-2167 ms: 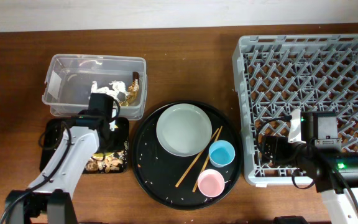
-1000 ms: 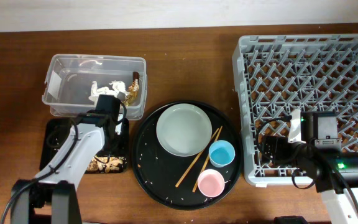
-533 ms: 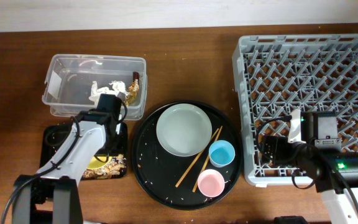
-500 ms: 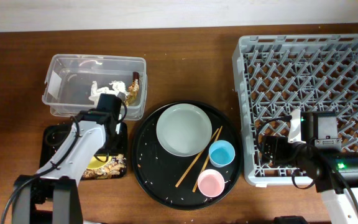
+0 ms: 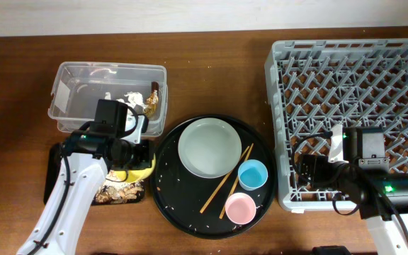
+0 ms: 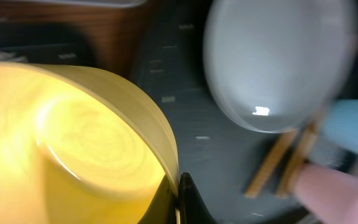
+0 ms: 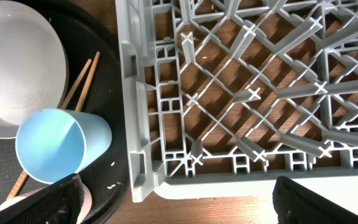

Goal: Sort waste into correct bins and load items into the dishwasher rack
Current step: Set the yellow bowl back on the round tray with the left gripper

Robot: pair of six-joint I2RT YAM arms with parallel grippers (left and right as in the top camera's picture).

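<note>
Our left gripper [image 6: 174, 200] is clamped on the rim of the yellow bowl [image 6: 61, 137], which we hold over the right end of the shallow black tray [image 5: 54, 161], where food scraps [image 5: 119, 190] lie. Beside it, the round tray [image 5: 168, 198] carries the plate [image 5: 210, 147], blue cup [image 5: 252, 174], pink cup [image 5: 240, 207] and chopsticks [image 5: 225, 183]. Our right gripper [image 7: 188, 205] hangs spread wide and empty at the rack [image 5: 360, 92] corner. Tissue [image 5: 129, 99] sits in the clear tub [image 5: 73, 78].

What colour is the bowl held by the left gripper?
Yellow; the bowl shows best in the left wrist view.
</note>
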